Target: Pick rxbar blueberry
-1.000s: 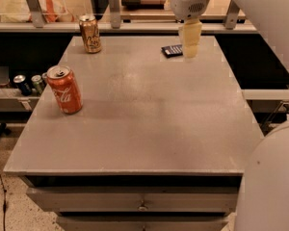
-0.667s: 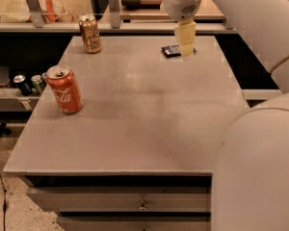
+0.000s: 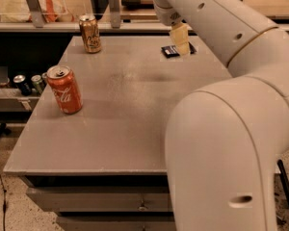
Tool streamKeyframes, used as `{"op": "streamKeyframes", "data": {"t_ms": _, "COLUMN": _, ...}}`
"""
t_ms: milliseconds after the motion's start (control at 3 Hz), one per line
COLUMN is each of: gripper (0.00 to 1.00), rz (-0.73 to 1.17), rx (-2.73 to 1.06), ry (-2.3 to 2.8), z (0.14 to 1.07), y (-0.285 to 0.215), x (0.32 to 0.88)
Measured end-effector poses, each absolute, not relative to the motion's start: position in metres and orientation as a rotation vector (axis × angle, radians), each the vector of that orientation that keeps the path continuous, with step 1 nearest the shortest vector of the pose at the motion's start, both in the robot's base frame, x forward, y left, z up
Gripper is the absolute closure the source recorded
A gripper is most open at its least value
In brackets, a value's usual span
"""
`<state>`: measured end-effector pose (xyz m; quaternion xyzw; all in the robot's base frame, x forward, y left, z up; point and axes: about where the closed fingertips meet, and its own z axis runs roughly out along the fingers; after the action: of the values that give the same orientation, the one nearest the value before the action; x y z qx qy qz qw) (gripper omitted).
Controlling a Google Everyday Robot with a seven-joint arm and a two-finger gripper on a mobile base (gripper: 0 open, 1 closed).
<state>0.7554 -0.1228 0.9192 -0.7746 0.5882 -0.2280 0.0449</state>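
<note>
Arching my smooth white arm over the matte grey table, past the red Coca-Cola can, I hang my pale gripper just above the flat navy rxbar blueberry near the far edge, right of the gold can; it is open and grips nothing.

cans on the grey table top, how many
2: the red Coca-Cola can near the left edge and the gold-tan can at the far left corner. The arm may hide more. The hand hangs over the rxbar blueberry, far right.
</note>
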Motion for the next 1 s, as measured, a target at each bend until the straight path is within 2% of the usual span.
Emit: {"op": "streamKeyframes", "data": {"t_ms": 1000, "gripper": 0.0, "rz": -0.839, "rx": -2.456, "ry": 1.881, "z": 0.878, "y": -0.14, "x": 0.799}}
